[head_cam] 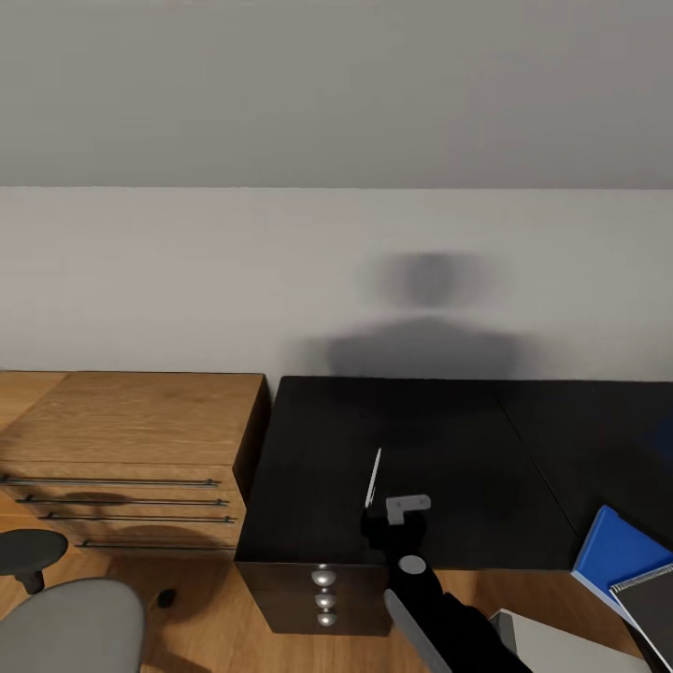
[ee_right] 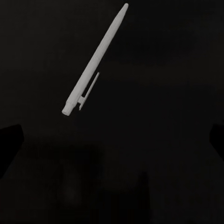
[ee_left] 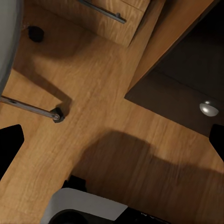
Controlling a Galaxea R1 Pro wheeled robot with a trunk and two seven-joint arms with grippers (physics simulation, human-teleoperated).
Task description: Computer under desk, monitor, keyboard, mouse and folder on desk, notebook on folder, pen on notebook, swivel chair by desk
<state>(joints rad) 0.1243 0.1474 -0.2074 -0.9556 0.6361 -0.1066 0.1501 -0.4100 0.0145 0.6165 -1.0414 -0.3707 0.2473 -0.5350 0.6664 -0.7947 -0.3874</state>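
A white pen point(head_cam: 374, 477) lies on the black desk point(head_cam: 449, 439) near its front left. My right gripper point(head_cam: 385, 525) hovers just above and in front of it, open, with nothing between its fingers. In the right wrist view the pen point(ee_right: 95, 60) lies slanted on the dark top, ahead of the open gripper point(ee_right: 112, 140). A blue folder point(head_cam: 612, 551) sits at the desk's right front, with a dark notebook point(head_cam: 654, 598) on it. The grey swivel chair point(head_cam: 65, 626) stands at the lower left. My left gripper point(ee_left: 112, 140) hangs open over the wooden floor.
A wooden dresser point(head_cam: 131, 449) with long metal handles stands against the desk's left side. The desk's front has a drawer column with round knobs point(head_cam: 324, 579). A chair leg with a caster point(ee_left: 57, 113) crosses the floor below my left hand. A plain wall rises behind the desk.
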